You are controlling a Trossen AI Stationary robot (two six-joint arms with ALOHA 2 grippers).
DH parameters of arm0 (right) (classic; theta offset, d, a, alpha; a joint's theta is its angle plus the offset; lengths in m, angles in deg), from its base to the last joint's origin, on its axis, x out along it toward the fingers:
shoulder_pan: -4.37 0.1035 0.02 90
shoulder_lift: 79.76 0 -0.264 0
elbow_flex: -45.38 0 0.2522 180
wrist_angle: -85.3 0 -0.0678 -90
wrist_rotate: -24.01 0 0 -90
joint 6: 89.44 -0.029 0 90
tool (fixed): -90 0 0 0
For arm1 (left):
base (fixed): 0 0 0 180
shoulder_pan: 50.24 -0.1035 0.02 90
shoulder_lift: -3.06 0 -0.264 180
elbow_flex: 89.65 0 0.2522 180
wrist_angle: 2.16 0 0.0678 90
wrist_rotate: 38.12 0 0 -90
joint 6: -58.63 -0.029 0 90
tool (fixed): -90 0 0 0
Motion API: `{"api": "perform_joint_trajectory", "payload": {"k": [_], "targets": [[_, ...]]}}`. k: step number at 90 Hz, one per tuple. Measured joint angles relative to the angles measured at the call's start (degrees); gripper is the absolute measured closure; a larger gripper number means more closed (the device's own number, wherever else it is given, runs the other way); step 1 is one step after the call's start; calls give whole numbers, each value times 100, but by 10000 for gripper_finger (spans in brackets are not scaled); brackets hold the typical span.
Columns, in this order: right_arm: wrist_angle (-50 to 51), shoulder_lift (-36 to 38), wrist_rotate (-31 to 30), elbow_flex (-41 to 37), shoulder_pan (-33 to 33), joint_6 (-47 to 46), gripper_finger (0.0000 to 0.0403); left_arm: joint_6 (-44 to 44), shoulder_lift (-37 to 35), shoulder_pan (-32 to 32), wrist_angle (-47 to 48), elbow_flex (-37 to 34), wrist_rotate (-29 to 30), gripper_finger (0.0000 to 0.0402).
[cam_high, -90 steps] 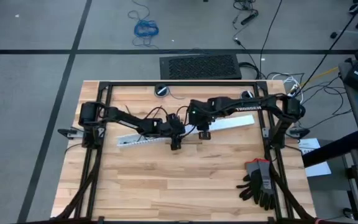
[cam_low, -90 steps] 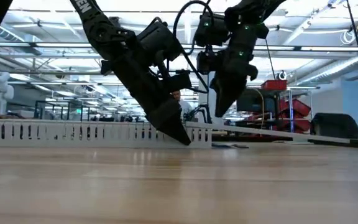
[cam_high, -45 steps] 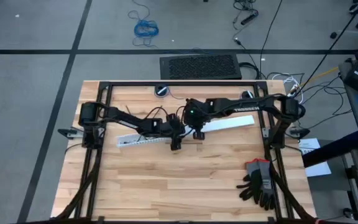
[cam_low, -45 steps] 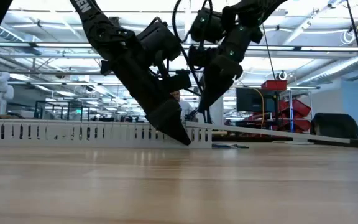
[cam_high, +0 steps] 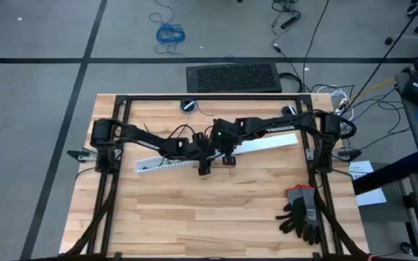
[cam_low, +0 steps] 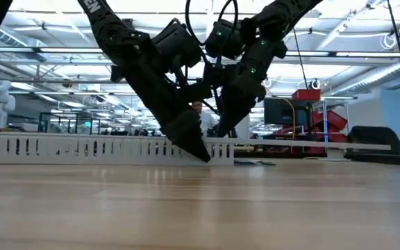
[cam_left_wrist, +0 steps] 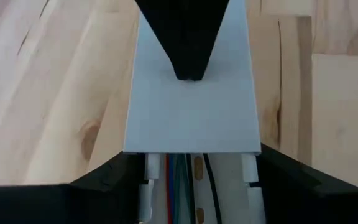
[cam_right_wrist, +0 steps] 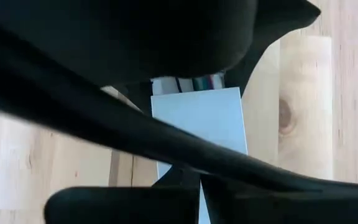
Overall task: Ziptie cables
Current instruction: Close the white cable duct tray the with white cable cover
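High view: left tool [cam_high: 205,170] and right tool [cam_high: 227,161] meeting over white duct [cam_high: 167,164], mid-worktop [cam_high: 194,217]. Low view: tips closed-looking, grasp indiscernible. Left wrist view: cables [cam_left_wrist: 180,186] inside duct under lid [cam_left_wrist: 191,118]. Probably light, floppy; grip mid-bundle.

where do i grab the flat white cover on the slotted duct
Likely its two long edges, from above, jaws across its width: the cover is a thin flat strip on the duct, so its top face gives nothing to pinch. The shut right gripper points at that face.
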Motion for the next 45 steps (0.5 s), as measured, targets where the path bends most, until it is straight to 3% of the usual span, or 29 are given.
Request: {"api": "perform_joint_trajectory", "payload": {"k": [18,45], "targets": [[-91,-18,-8,-2,0,68,403,78,-337,5,679,-14,181,163],[-300,-23,235,-29,-13,144,403,302,-263,5,620,-8,108,163]]}}
